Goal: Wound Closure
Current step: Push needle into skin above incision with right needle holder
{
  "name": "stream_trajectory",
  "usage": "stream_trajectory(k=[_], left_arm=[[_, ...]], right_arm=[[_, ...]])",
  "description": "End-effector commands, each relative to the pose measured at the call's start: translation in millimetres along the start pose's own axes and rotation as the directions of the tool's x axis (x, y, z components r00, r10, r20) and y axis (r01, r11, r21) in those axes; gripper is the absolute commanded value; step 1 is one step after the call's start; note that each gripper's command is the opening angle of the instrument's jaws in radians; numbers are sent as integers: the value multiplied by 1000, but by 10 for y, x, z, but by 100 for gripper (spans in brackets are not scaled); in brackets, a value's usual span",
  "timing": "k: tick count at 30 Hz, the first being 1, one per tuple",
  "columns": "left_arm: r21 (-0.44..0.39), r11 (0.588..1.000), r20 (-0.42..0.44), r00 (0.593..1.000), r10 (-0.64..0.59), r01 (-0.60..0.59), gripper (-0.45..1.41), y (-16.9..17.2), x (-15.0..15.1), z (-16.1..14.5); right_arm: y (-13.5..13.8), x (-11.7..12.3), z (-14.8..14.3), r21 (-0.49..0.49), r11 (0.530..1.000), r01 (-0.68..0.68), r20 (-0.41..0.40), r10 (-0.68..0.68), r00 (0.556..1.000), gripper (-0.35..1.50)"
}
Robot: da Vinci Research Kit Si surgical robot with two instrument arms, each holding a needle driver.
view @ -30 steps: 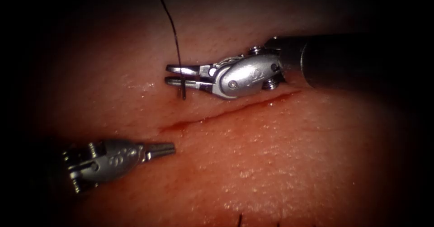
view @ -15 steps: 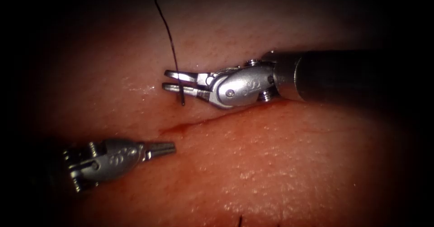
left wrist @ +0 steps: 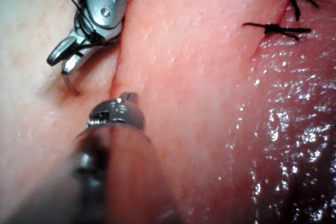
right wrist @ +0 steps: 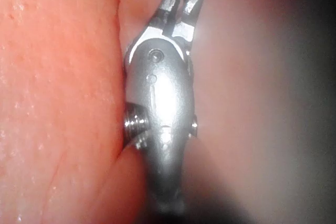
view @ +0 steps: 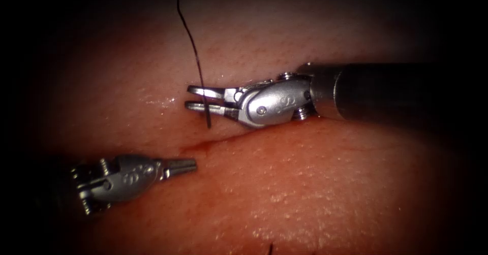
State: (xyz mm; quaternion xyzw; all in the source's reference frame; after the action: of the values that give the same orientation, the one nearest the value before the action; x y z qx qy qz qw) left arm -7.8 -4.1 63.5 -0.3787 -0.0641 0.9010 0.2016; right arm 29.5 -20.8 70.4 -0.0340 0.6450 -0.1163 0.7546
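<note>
Pale pink tissue [view: 315, 184] forms the whole working surface, with the cut [view: 203, 144] running slantwise across it and a little red fluid [view: 199, 146] pooled at its near end. The right tool [view: 199, 98] lies almost flat over the tissue just above the cut, and its jaws stand a narrow way apart with the needle [view: 207, 117] crossing between them. I judge that they hold it near its trailing part, since the thread [view: 189, 36] rises straight up from the jaws into the dark. The short dark end of the needle juts below the jaws toward the cut. In the left wrist view the needle [left wrist: 70, 84] curves out from the jaws and its tip looks to touch the tissue beside the cut, though I cannot tell whether it has entered. Holding it crosswise like this would keep the curve pointed at the cut's upper edge.

The left tool [view: 187, 166] rests well apart from the right one, below the cut and just short of its near end. Its jaws are closed together and grip nothing; it seems parked close by so as to be within reach of the needle. Finished stitches [left wrist: 283, 27] with cut ends sit farther off along a separate cut in the left wrist view.
</note>
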Motion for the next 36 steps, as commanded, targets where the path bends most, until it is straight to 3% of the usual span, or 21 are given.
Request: stream_trajectory(k=[1, 7, 12, 20, 23, 28, 36], left_arm=[[1, 1000, -1, 1000, 1, -1, -45, -2, 0, 8], [1, 1000, -1, 1000, 2, -2, -45, -2, 0, 7], [1, 1000, -1, 1000, 2, -2, -45, -2, -1, 7], [1, 1000, 0, 1000, -4, 4, -45, -1, -1, 6], [3, 1000, 0, 1000, -5, 5, -45, -1, 0, 7], [10, 1000, 2, 1000, -9, 9, -45, 1, 4, 14], [18, 1000, 0, 1000, -13, 13, -45, 7, 8, 25]], right_arm=[[2, -6, 8, 13, 1000, 22, 9, -22, 1000, -35], [-4, -3, 7, 43, 991, 123, 35, -124, 992, -35], [-13, 7, 5, 58, 961, 271, 65, -274, 959, -35], [-4, -5, 1, 103, 950, 295, 108, -306, 946, -35], [2, -1, 0, 57, 963, 263, 84, -267, 960, -35], [27, 27, 3, -9, 986, 169, 40, -169, 985, -35], [86, 42, 18, -6, 996, -93, -70, 92, 993, -35]])
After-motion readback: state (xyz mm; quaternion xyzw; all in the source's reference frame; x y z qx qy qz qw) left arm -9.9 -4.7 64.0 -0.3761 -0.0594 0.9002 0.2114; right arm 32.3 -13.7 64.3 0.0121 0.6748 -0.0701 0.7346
